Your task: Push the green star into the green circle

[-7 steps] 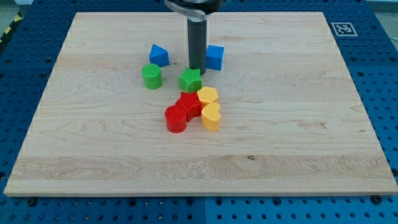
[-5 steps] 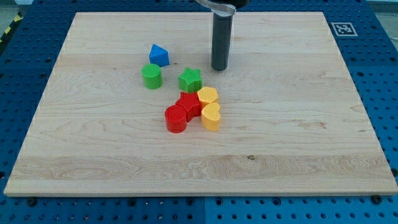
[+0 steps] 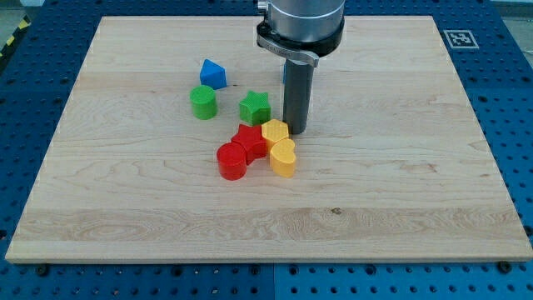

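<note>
The green star (image 3: pixel 255 107) sits on the wooden board (image 3: pixel 400 183) left of centre. The green circle (image 3: pixel 202 102), a short cylinder, stands a block's width to the star's left, apart from it. My tip (image 3: pixel 295 131) is down on the board just right of the star and slightly below it, touching or nearly touching the upper yellow block (image 3: pixel 276 131). The rod hides most of a blue block (image 3: pixel 284 70) behind it.
A blue block with a pointed top (image 3: pixel 212 73) lies above the green circle. Below the star is a cluster: a red star (image 3: pixel 250 138), a red cylinder (image 3: pixel 232 161) and a second yellow block (image 3: pixel 283 157). A fiducial tag (image 3: pixel 459 37) marks the board's top right corner.
My tip moved from above the green star to the right, then down the view to beside the upper yellow block. The red and yellow cluster has shifted slightly left. The green blocks have not moved.
</note>
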### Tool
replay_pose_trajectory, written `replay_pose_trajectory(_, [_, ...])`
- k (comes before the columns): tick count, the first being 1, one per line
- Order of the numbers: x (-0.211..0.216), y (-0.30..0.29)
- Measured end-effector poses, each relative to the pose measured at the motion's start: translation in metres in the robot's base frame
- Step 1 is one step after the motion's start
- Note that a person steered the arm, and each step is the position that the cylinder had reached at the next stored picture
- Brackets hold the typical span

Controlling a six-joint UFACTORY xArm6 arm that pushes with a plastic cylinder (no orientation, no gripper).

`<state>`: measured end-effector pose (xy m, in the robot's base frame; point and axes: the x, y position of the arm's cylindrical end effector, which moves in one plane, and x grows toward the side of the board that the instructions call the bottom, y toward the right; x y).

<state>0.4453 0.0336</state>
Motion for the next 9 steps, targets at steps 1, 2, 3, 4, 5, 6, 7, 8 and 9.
replay_pose_trajectory(1, [-0.005,-0.005])
replay_pose_trajectory(2, [-0.01,-0.033])
replay_pose_trajectory(3, [-0.01,-0.039])
replay_pose_trajectory(4, [-0.01,-0.051])
replay_pose_trajectory(5, [-0.01,-0.067])
replay_pose_trajectory(6, [-0.01,-0.067])
replay_pose_trajectory(7, [-0.01,-0.053])
replay_pose_trajectory(8, [-0.02,-0.009])
replay_pose_trajectory(9, [-0.049,0.034])
